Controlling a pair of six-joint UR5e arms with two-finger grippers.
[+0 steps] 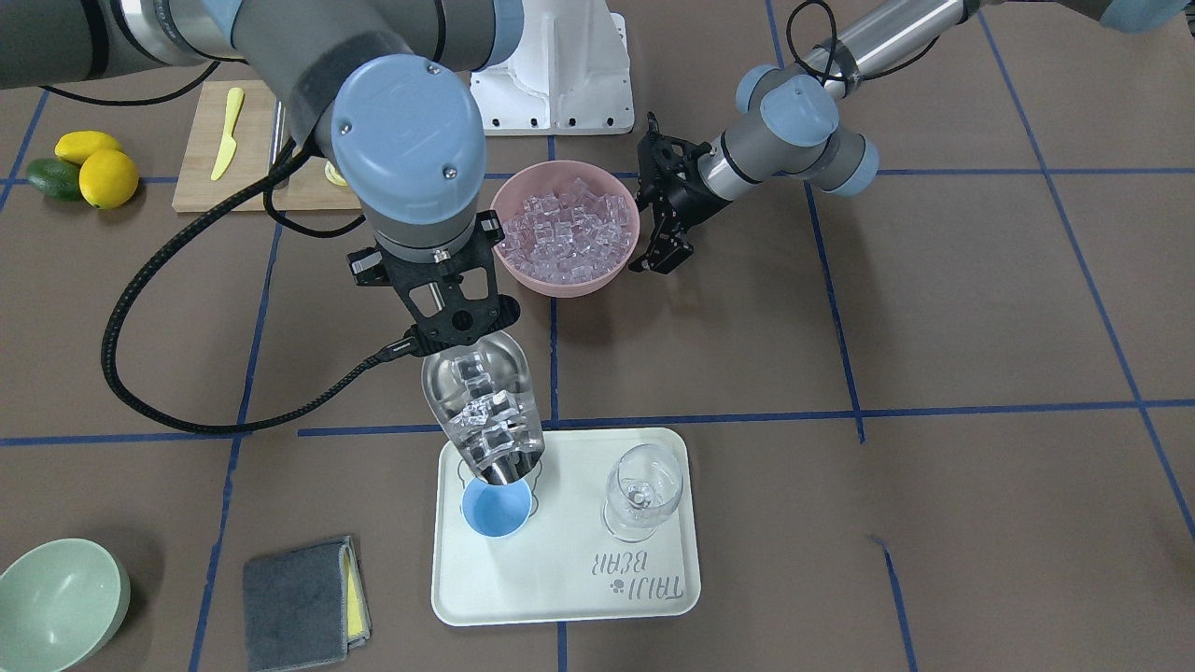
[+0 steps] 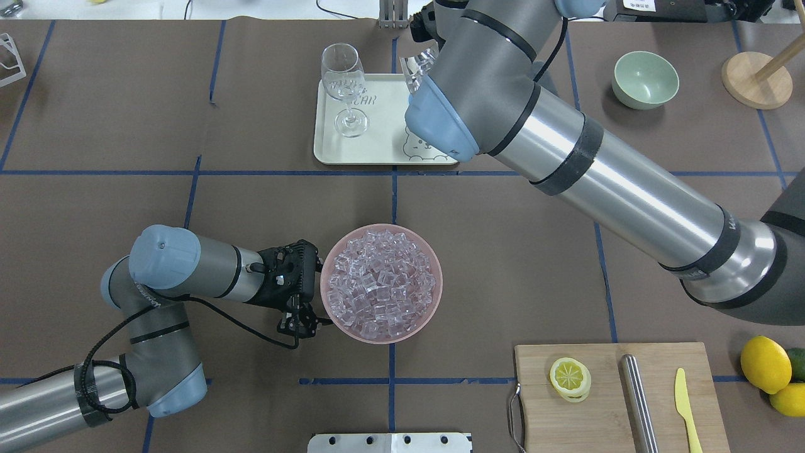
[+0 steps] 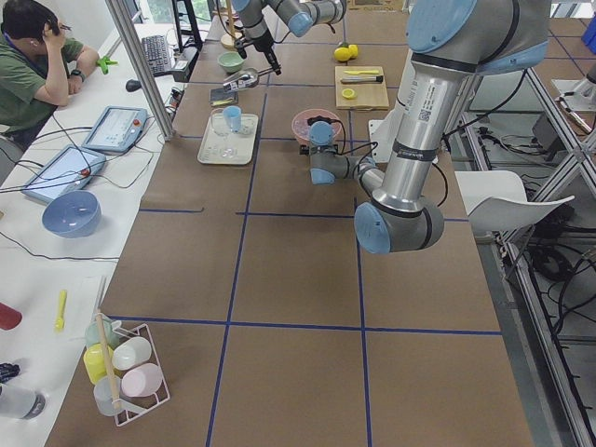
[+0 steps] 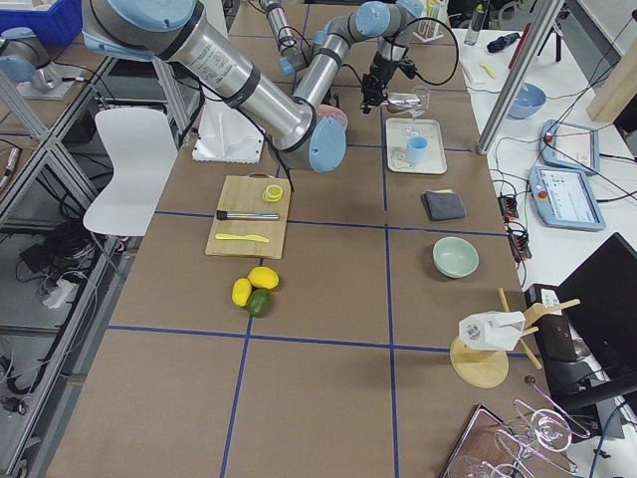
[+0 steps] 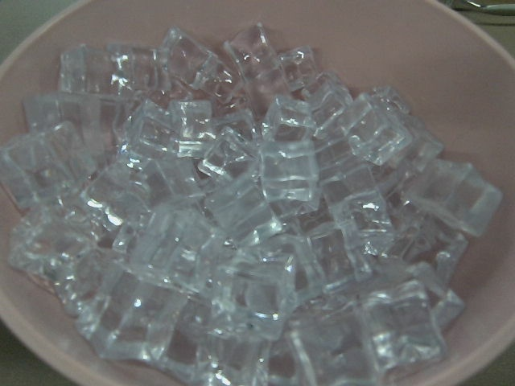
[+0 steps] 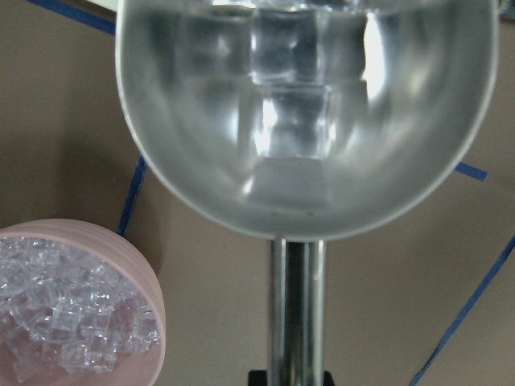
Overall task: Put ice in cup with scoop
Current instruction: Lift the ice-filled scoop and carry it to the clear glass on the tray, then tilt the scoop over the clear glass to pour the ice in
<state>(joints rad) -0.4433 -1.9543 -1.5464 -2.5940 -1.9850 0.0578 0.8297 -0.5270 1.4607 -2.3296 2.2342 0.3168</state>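
The exterior front-facing view shows my right gripper (image 1: 464,334) clamped on the thin handle of the shiny steel scoop (image 1: 512,362). The deep trough tips downward with its lip right above the small light-blue plastic cup (image 1: 497,511). The cup stands on the pale rectangular tray (image 1: 560,602), near a clear stemmed wine glass (image 1: 642,490). Several clear ice cubes (image 1: 481,415) lie along the trough, bunched toward the lip. The part of the cup's floor that shows is bare.

My left gripper (image 1: 661,250) sits just beside the rim of the round pink bowl (image 1: 523,271), which holds the rest of the cubes. Its fingers are parted, not pinching that rim.

As I judge it, the step is the pour. The scoop's mouth looks about as wide as the cup, so I should keep the lip centred over the opening and low. The tilt should go up slowly so cubes slide off a few at a time. A fast tip could send them onto the tray or knock the light cup over.
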